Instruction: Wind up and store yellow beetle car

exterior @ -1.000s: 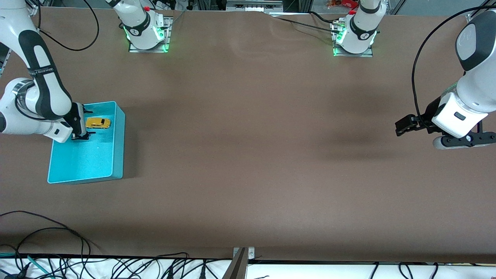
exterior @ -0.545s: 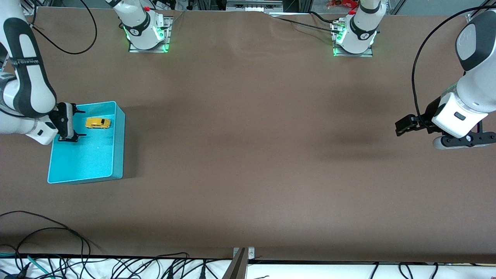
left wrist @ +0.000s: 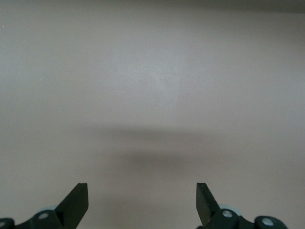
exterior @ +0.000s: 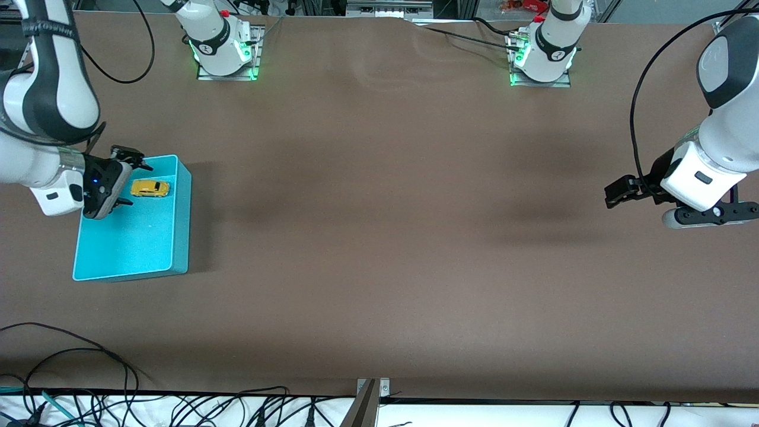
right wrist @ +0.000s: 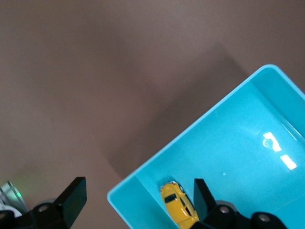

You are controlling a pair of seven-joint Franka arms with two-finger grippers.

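The yellow beetle car (exterior: pixel 149 188) lies on the floor of the turquoise bin (exterior: pixel 178 237), in the part of the bin farthest from the front camera. It also shows in the right wrist view (right wrist: pixel 179 205), inside the bin (right wrist: pixel 228 143). My right gripper (exterior: pixel 126 178) is open and empty, up in the air over the bin's edge at the right arm's end of the table, apart from the car (right wrist: pixel 138 198). My left gripper (exterior: pixel 616 194) is open and empty above bare table at the left arm's end (left wrist: pixel 142 200), waiting.
The brown table (exterior: pixel 379 237) is bare apart from the bin. Cables (exterior: pixel 118 403) lie along the edge nearest the front camera. The two arm bases (exterior: pixel 224 47) stand at the farthest edge.
My right gripper has pulled back from the car, risen and tilted over the bin's edge. The car stays where it lay in the bin. The left arm has not moved.
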